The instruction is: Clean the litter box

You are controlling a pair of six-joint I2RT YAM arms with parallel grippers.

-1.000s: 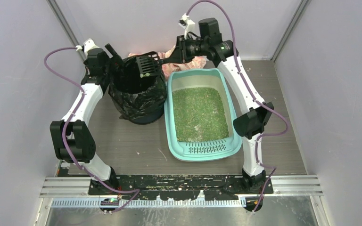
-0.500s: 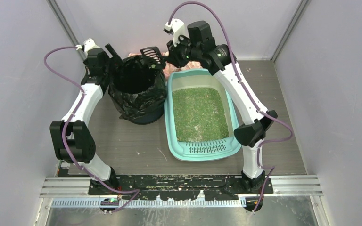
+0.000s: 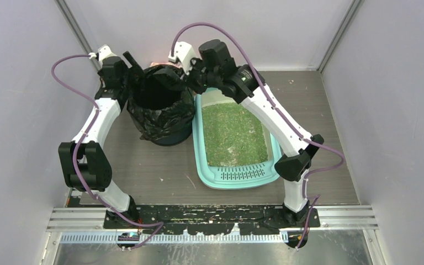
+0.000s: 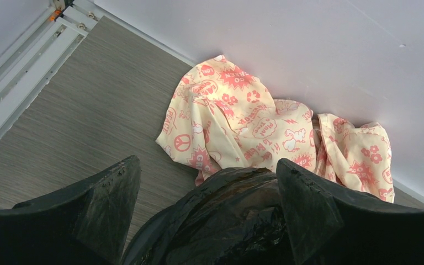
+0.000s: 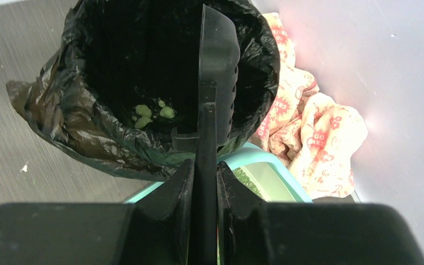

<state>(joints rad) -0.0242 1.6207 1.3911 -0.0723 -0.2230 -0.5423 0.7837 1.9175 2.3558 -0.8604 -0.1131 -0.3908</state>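
The mint-teal litter box (image 3: pixel 237 178) with green litter (image 3: pixel 232 132) lies right of centre; its rim shows in the right wrist view (image 5: pixel 259 157). My right gripper (image 3: pixel 192 77) (image 5: pixel 205 168) is shut on the handle of a black slotted scoop (image 5: pixel 218 61), held on edge over the mouth of the round bin lined with a black bag (image 3: pixel 160 118) (image 5: pixel 66 110). A few green clumps (image 5: pixel 152 113) lie inside the bin. My left gripper (image 3: pixel 135 69) (image 4: pixel 207 174) is open, its fingers astride the far rim of the black bag (image 4: pixel 226 221).
A crumpled cream cloth with red prints (image 4: pixel 243 121) (image 5: pixel 314 132) lies against the back wall behind the bin and the box. Grey walls close in at the back and both sides. Small litter specks (image 3: pixel 190 181) lie on the table near the box.
My right arm has swung left from the back of the litter box, carrying the scoop over the bin's mouth and turning it on edge. The left arm has not moved.
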